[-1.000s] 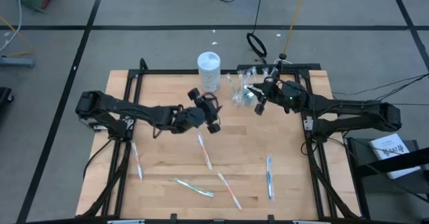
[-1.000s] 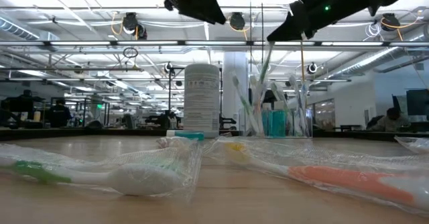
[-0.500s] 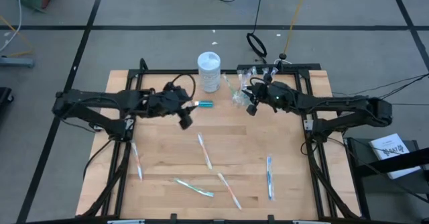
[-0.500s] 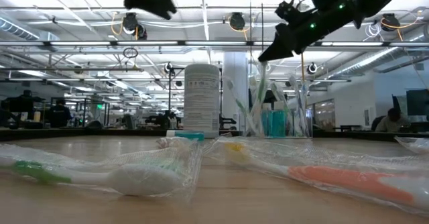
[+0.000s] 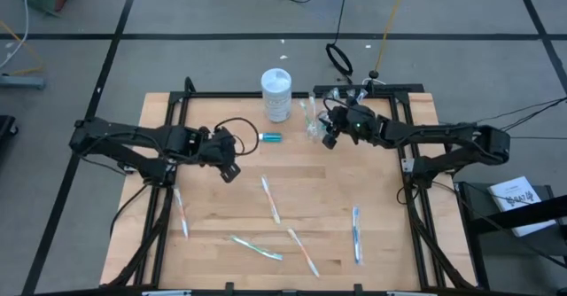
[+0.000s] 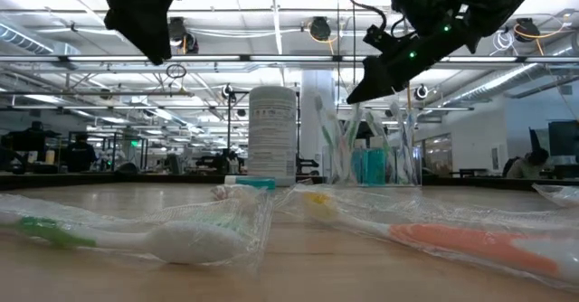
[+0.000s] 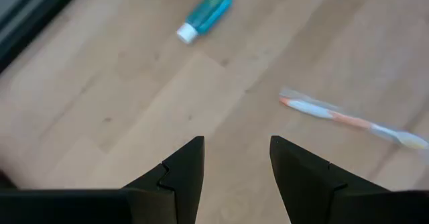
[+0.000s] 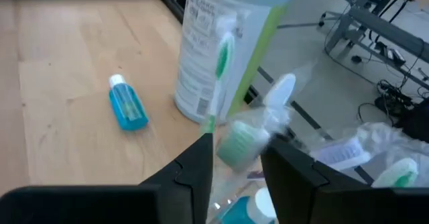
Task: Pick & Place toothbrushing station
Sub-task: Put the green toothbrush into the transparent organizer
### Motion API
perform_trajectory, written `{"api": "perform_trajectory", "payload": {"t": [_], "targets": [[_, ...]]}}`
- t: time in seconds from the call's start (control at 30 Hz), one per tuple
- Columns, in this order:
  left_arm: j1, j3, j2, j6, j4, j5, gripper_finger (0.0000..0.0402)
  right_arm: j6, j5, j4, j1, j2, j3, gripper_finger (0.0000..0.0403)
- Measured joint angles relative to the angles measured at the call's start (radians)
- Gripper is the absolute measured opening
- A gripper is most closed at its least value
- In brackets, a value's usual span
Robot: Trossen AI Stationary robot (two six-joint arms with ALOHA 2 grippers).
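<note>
A clear cup [image 5: 311, 124] with several pale toothbrushes stands at the table's far side, next to a white canister [image 5: 276, 95]. My right gripper [image 5: 330, 138] hangs just above the cup [image 6: 371, 165], part open around a wrapped green-and-white toothbrush [image 8: 236, 143]. A small blue tube [image 5: 270, 137] lies flat on the table left of the cup. My left gripper [image 5: 229, 167] is open and empty above bare wood, left of the tube [image 7: 204, 13]. Several wrapped toothbrushes lie on the near half of the table, among them one at the middle [image 5: 270, 198]. My right gripper is opening with the toothbrush's green-and-white end [image 8: 234, 135] between its two fingers. The fingers slant down from the table's right toward the cup. The rest of the toothbrush is hidden below the fingers among the brushes in the cup.
More wrapped toothbrushes lie near the front edge [image 5: 257, 247], [image 5: 303, 252], [image 5: 356, 234] and by the left frame rail [image 5: 182, 212]. Black frame rails [image 5: 168, 110] run along the table's sides. Bare wood lies between the two arms.
My left gripper has drawn back toward the table's left edge, and the blue tube it covered now shows lying on the table. My right gripper has gone a little toward the table's left and down, onto the cup.
</note>
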Motion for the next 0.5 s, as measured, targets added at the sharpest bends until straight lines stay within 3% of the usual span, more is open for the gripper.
{"api": "perform_trajectory", "payload": {"t": [0.23, 0.5], "targets": [[0.000, -0.006, 0.000, -0.029, 0.001, -0.104, 0.0177, -0.012, 0.004, -0.001, 0.001, 0.024, -0.001, 0.0147], [0.003, -0.006, 0.000, -0.022, 0.001, -0.110, 0.0177, -0.039, 0.007, -0.035, 0.054, -0.133, -0.001, 0.0153]]}}
